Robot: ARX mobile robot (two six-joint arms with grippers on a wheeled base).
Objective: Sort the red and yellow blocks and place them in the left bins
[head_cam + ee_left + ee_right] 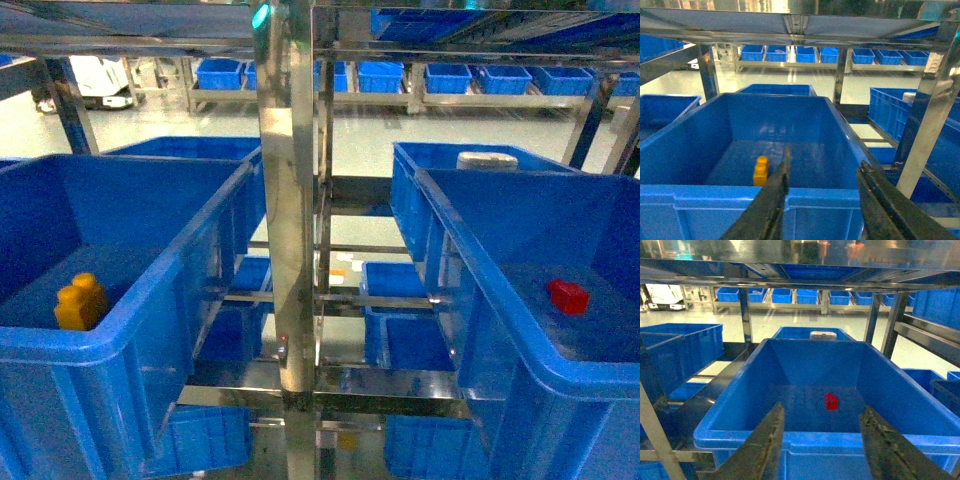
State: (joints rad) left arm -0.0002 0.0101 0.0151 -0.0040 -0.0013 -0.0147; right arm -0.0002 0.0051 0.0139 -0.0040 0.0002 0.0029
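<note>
Right claw (pixel 822 450) hangs spread before the right crate (pixel 790 437), the red block (pixel 830 401) ahead inside on its floor; the yellow block (pixel 761 171) lies in the left crate (pixel 740 192), ahead of the spread left claw (pixel 822 210).

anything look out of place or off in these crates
One thing: the red block lies in the right crate, though both blocks belong in left bins. The yellow block sits upright in the left crate. Nothing looks spilled or damaged.
</note>
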